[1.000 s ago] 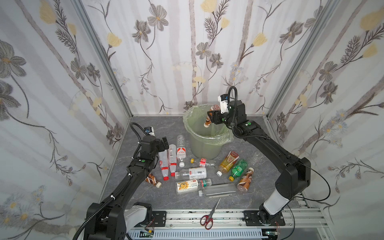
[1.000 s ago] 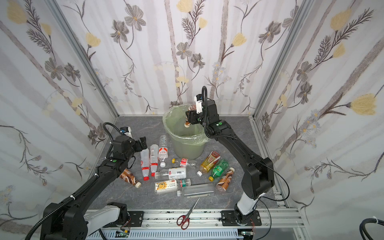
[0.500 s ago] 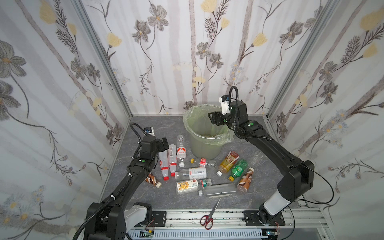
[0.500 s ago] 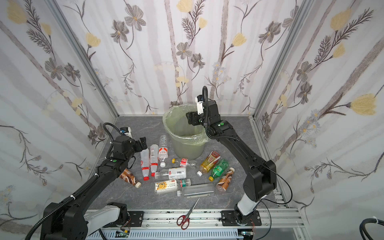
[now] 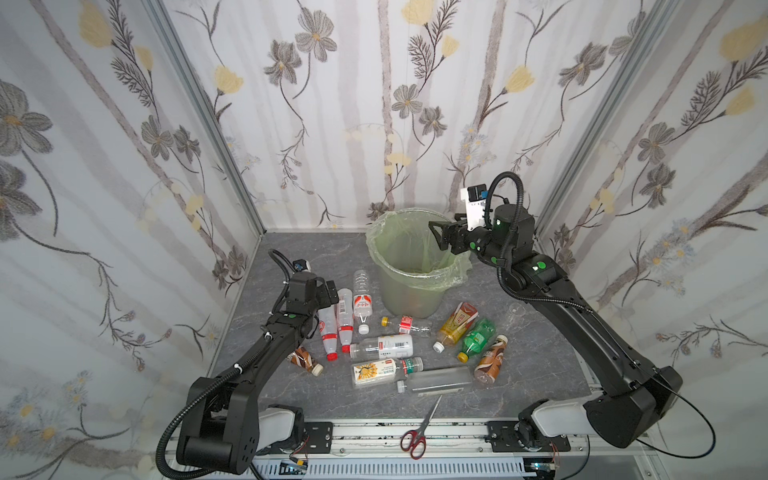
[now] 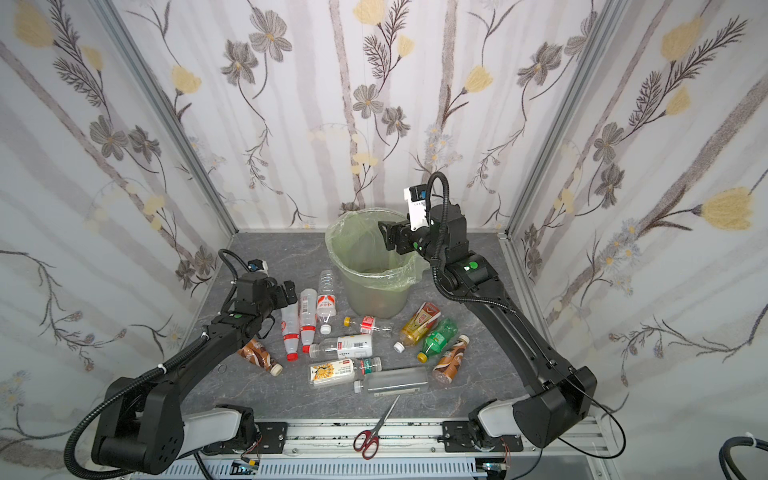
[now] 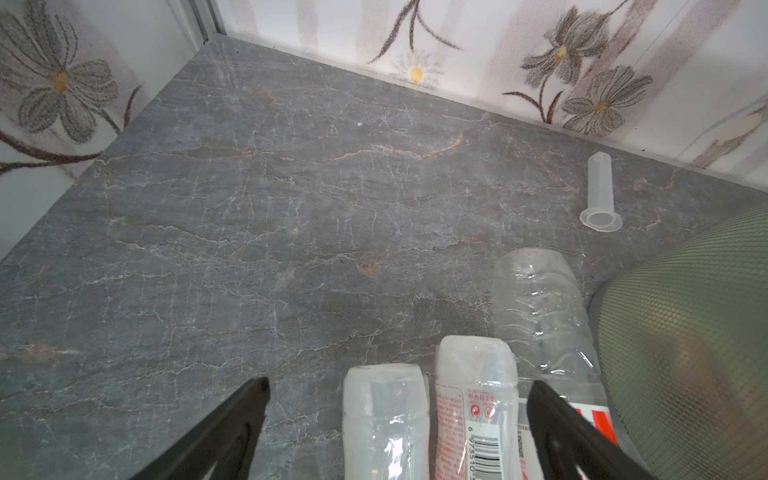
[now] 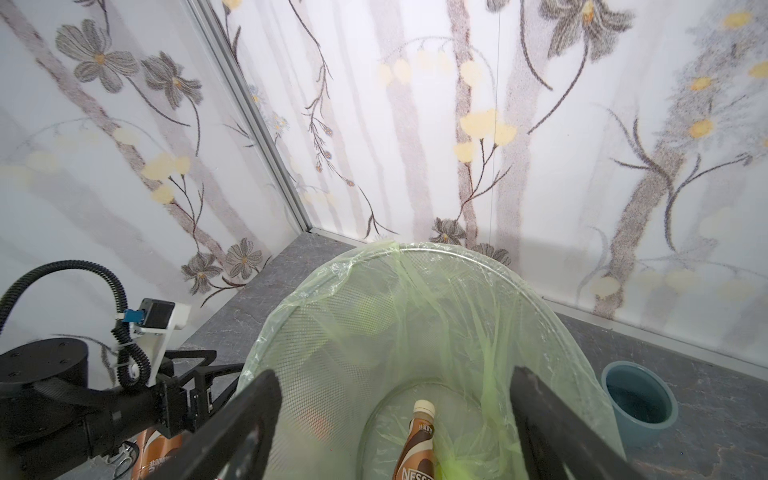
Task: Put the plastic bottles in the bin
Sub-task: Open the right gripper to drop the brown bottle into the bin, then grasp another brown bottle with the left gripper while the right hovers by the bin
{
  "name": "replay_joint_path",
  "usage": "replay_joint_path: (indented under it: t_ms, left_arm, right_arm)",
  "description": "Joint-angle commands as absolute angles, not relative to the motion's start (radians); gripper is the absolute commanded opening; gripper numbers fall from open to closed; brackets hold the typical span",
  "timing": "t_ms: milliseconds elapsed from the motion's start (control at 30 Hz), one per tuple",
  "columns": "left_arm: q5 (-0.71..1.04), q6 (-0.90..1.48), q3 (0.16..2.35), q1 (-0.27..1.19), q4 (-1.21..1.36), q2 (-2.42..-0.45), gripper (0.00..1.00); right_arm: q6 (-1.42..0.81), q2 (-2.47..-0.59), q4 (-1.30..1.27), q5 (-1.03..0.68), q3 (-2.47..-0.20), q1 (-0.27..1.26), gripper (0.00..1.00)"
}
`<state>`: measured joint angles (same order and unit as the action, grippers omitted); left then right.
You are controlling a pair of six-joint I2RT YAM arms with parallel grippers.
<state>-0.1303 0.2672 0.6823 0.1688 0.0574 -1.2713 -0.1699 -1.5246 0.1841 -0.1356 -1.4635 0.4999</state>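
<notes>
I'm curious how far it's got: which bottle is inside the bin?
The brown coffee bottle with the cream cap, at the bottom of the green-lined bin; the other bottles lie outside on the table.

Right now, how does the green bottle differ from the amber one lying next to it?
The green bottle is green all over with a yellow cap; the amber bottle is golden, with a red label and a white cap. The amber bottle looks somewhat longer than the green bottle and lies nearer the bin. Both lie on their sides on the table, side by side, caps pointing toward the front edge.
</notes>
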Motion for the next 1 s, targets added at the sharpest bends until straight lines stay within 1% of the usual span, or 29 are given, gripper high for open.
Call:
replay_joint_path:
  t_ms: [0,200,233,367,600,700,833,967]
  left_arm:
    - [-0.102,0.302,0.676,0.160,0.057,-1.305,1.00]
    - [-0.040,0.334,0.670,0.148,0.051,-1.361,1.00]
    - [-0.033,0.346,0.669,0.147,0.042,-1.363,0.98]
    - [-0.015,0.382,0.641,0.147,0.011,-1.330,0.96]
    - [-0.005,0.431,0.631,0.147,-0.068,-1.281,0.94]
    - [-0.041,0.456,0.642,0.150,-0.120,-1.263,0.92]
    - [-0.167,0.479,0.665,0.158,-0.221,-1.204,0.91]
    - [-0.280,0.525,0.716,0.158,-0.351,-1.191,0.91]
  right_arm:
    - [-0.139,-1.488,0.125,-0.167,-1.423,0.502,0.88]
    - [-0.112,-1.435,0.101,-0.160,-1.346,0.500,0.89]
    - [-0.112,-1.431,0.105,-0.154,-1.341,0.499,0.90]
    - [-0.103,-1.409,0.105,-0.146,-1.312,0.499,0.90]
    - [-0.091,-1.394,0.097,-0.130,-1.274,0.496,0.90]
    - [-0.089,-1.390,0.095,-0.127,-1.259,0.496,0.90]
    - [-0.086,-1.374,0.074,-0.126,-1.218,0.493,0.90]
    - [-0.085,-1.376,0.060,-0.135,-1.192,0.489,0.90]
